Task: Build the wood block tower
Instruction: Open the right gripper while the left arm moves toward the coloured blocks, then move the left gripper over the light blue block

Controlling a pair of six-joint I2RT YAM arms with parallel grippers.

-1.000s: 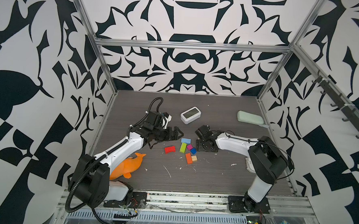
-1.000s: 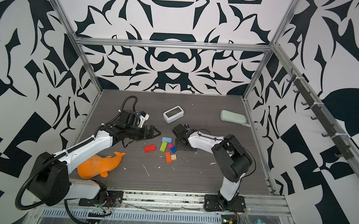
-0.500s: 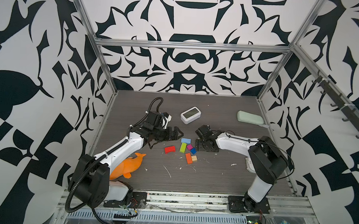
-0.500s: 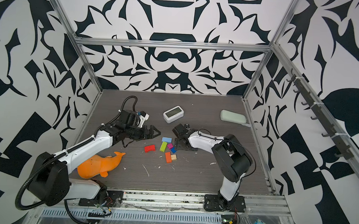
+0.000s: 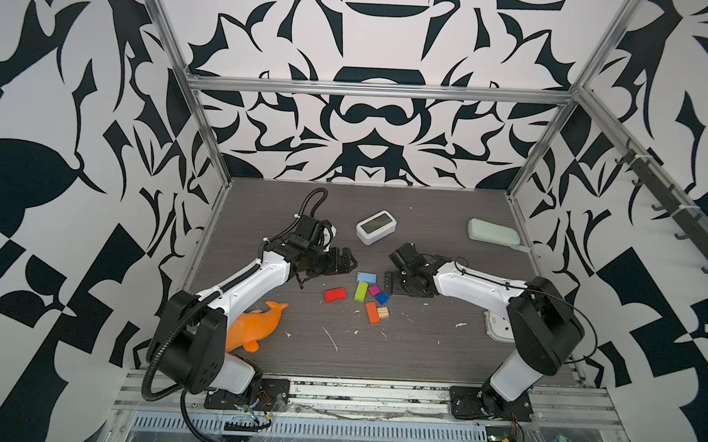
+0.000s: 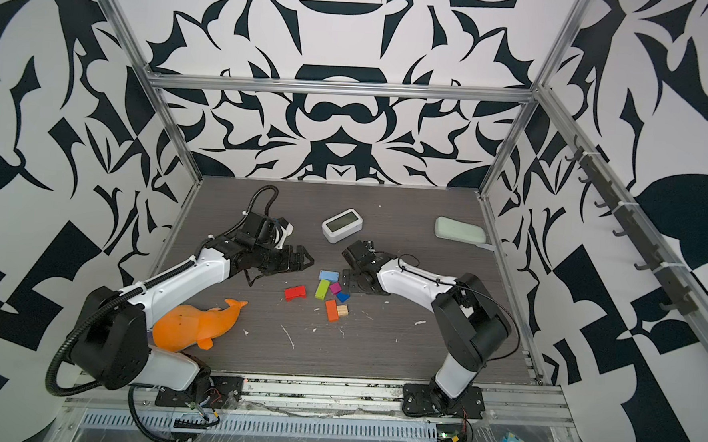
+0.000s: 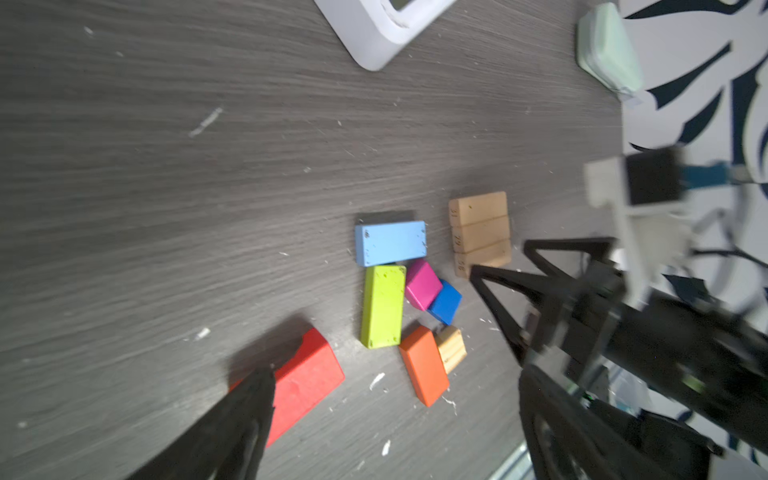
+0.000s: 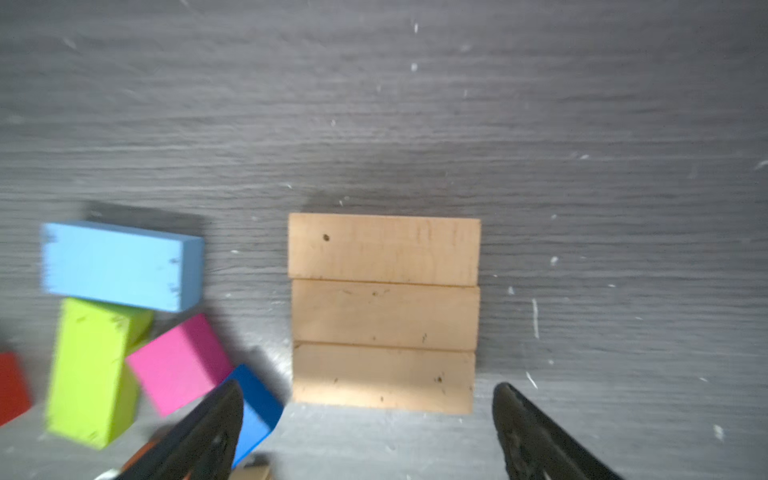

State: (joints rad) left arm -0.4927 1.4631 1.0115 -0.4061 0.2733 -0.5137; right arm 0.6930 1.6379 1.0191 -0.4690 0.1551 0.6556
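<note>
The right gripper (image 8: 368, 390), jaws spread wide and empty, hangs over three tan bars (image 8: 384, 316) laid flush side by side on the table (image 8: 582, 124). They look like the tower's base, the only part built. The left gripper (image 5: 346, 263), likewise parted and holding nothing, hovers near the loose pile beside the bars: light blue bar (image 7: 390, 243), lime green bar (image 7: 382, 305), magenta cube (image 7: 423, 284), dark blue cube (image 7: 445, 302), orange bar (image 7: 424, 365), small tan cube (image 7: 451, 348) and red bar (image 7: 307, 382), all unstacked. A white clock (image 5: 376, 227) and orange dolphin (image 5: 255, 325) lie well clear, but the tightly huddled cubes may hamper a clean pick.
</note>
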